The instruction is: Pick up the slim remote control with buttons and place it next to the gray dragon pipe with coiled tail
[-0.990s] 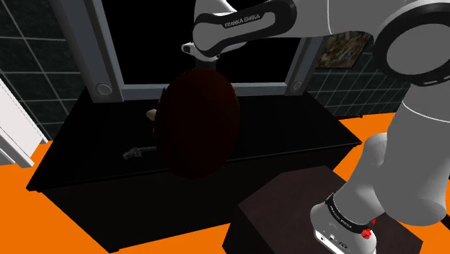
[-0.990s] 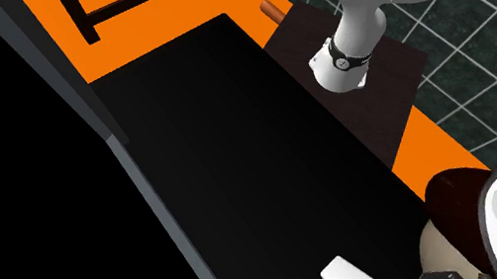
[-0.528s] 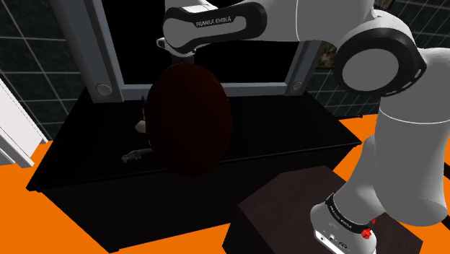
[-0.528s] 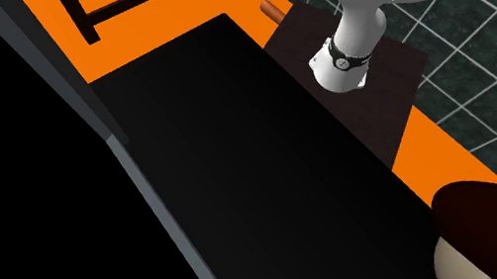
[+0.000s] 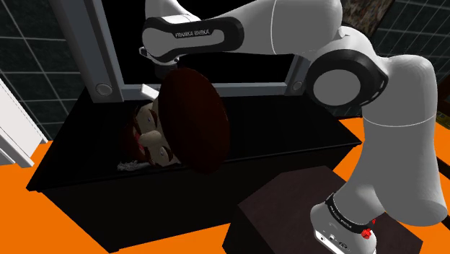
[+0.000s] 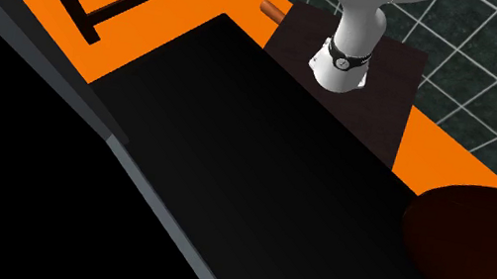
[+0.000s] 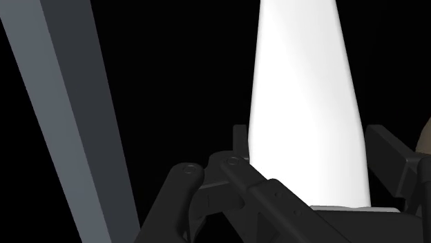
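In the wrist view a slim, plain white remote control (image 7: 304, 103) stands up between the two black fingers of my gripper (image 7: 311, 141), which is shut on it. In the shoulder view the arm's last link (image 5: 191, 34) reaches over the black table (image 5: 288, 141), and the hand drops behind a big doll-like head (image 5: 193, 119) with dark red-brown hair and a pale face. A small grey pipe (image 5: 130, 165) lies on the table just left of that head. The second exterior view shows the head (image 6: 476, 246) at its lower right.
A grey window frame (image 5: 101, 50) with a black area behind it rises at the table's far edge. The dark stand (image 5: 288, 209) sits on the orange floor (image 5: 21, 216) at the lower right. A grey bar (image 7: 69, 103) slants beside the gripper.
The arm has swung toward the shoulder view's left. The big head has turned and its face now shows. In the second exterior view the hand and white remote have slid out at the bottom.
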Robot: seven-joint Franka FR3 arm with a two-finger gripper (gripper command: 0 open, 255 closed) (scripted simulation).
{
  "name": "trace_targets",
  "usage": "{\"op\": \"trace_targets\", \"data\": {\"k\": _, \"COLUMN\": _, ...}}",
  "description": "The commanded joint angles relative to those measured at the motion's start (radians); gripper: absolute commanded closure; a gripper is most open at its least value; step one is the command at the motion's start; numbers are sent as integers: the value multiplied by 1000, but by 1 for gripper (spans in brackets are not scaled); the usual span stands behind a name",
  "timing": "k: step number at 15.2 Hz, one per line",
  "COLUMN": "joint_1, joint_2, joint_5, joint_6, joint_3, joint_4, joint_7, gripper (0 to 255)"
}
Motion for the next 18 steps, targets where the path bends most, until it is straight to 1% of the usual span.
{"op": "trace_targets", "data": {"k": 1, "joint_1": 4, "joint_2": 9, "joint_5": 3, "joint_6": 21, "joint_3": 5, "joint_4": -24, "joint_7": -3, "gripper": 255}}
{"op": "trace_targets", "data": {"k": 11, "joint_1": 6, "joint_2": 46, "joint_5": 12, "joint_6": 131, "joint_3": 10, "joint_4": -98, "joint_7": -10, "gripper": 255}}
{"op": "trace_targets", "data": {"k": 18, "joint_1": 7, "joint_2": 46, "joint_5": 14, "joint_6": 131, "joint_3": 8, "joint_4": -98, "joint_7": -11, "gripper": 255}}
